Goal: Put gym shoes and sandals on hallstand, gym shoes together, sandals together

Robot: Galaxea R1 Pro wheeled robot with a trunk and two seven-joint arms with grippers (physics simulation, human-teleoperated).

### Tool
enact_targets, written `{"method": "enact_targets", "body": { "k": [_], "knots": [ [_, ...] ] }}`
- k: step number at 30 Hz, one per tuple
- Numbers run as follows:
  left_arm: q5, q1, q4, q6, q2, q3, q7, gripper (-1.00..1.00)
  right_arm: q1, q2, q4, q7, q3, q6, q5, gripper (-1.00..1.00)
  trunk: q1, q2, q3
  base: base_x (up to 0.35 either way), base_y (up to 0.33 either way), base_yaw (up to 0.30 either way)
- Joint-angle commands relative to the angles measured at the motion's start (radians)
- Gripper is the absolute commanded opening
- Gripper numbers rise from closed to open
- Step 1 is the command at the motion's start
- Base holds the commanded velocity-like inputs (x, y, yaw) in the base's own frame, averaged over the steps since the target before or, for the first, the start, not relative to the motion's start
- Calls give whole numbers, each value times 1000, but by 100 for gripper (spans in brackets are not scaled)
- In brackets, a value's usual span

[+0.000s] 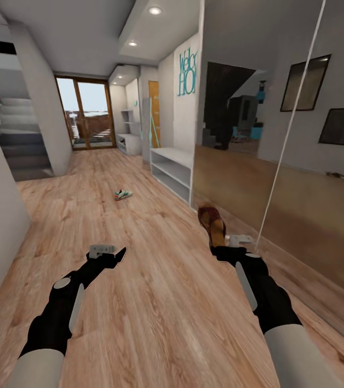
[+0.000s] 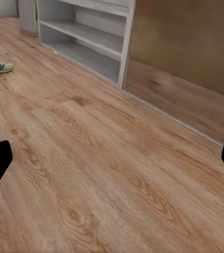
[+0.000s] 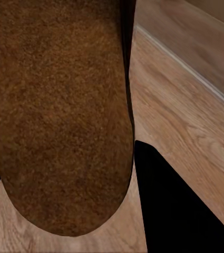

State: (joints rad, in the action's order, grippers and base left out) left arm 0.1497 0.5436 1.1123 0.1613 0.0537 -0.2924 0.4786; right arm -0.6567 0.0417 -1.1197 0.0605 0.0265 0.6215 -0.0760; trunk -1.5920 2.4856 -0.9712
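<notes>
Left gripper [image 1: 119,255] empty, fingers spread, above the corridor floor [image 1: 156,302]. Farther off, one gym shoe [image 1: 122,194] on the planks, left of the hallstand [image 1: 172,170]. Right gripper [image 1: 219,243] clamped on a sandal [image 1: 213,222], short of the hallstand.

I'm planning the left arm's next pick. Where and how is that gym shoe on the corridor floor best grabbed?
Judging from afar, the gym shoe lies flat on its sole on the corridor floor, apart from the hallstand. Coming from above with the open left claw, fingers closing across the narrow midfoot from both sides, seems best. Finer detail is too small to tell.
</notes>
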Motion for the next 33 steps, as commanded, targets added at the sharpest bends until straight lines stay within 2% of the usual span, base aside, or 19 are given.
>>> {"method": "enact_targets", "body": {
  "k": [1,21,33],
  "knots": [
    [7,1,1,5,2,-4,9,100,-1,0,-2,9,1,5,-11,-100,0,0,0,318,94,257],
    [7,1,0,5,2,-4,9,100,-1,0,-2,9,0,5,-11,-100,0,0,22,322,88,234],
    [6,1,0,4,3,-4,9,100,0,0,-1,9,0,5,-11,-100,0,0,35,334,8,227]
  ]
}}
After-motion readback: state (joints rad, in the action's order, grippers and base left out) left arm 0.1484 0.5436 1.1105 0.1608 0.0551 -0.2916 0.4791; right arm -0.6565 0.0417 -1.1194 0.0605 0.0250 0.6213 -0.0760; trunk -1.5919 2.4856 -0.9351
